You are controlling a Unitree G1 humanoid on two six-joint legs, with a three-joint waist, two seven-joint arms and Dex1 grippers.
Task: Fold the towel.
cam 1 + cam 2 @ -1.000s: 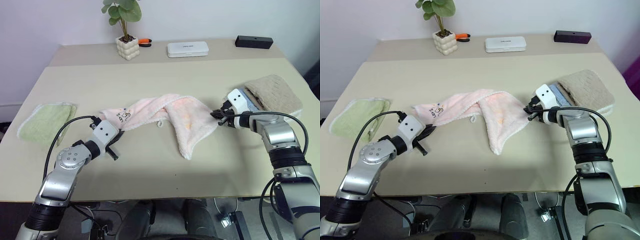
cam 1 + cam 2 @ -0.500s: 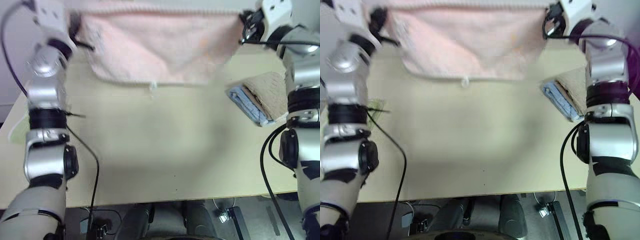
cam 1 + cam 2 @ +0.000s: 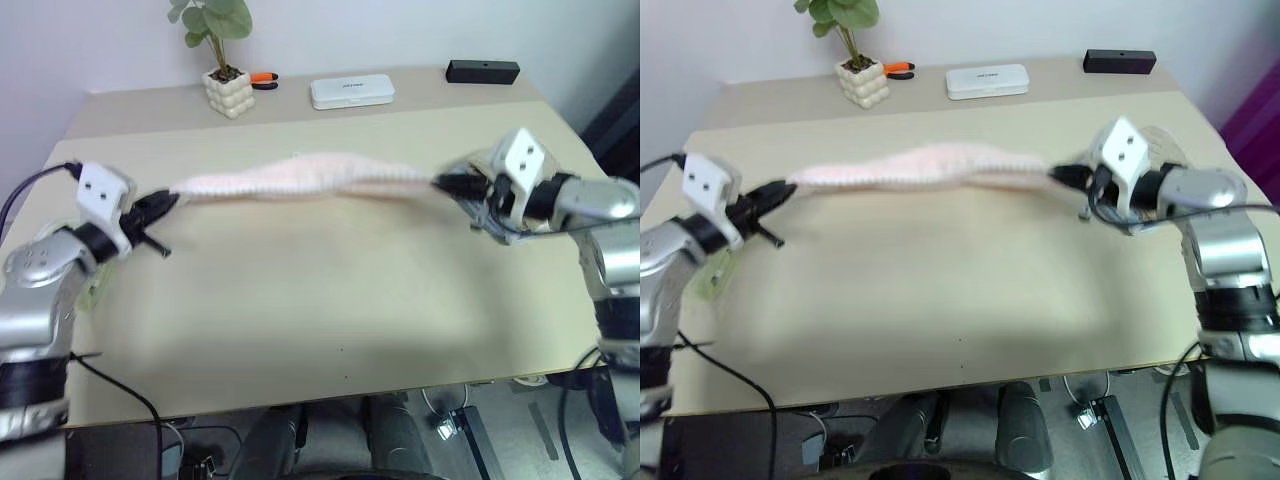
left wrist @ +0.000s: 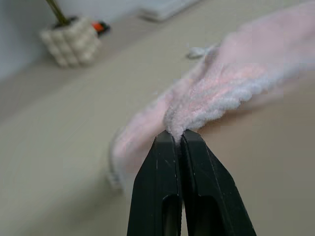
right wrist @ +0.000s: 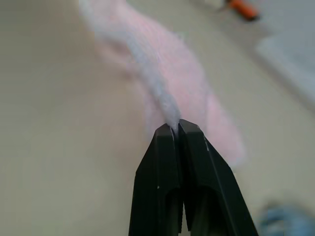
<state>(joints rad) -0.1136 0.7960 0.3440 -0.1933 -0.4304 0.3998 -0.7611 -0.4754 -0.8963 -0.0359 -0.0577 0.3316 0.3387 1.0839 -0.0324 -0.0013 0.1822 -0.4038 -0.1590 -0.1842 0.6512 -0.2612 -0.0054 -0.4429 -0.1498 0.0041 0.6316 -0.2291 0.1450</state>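
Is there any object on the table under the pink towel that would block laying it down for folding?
Nothing visible does. The pink towel is stretched between the left gripper and the right gripper, both shut on its ends. The table beneath it is bare; the potted plant and white box stand far behind.

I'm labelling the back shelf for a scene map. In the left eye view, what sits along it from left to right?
Potted plant → orange-handled tool → flat white box → black box.

potted plant (image 3: 222, 60), white case (image 3: 351, 92), perhaps pliers (image 3: 262, 78)
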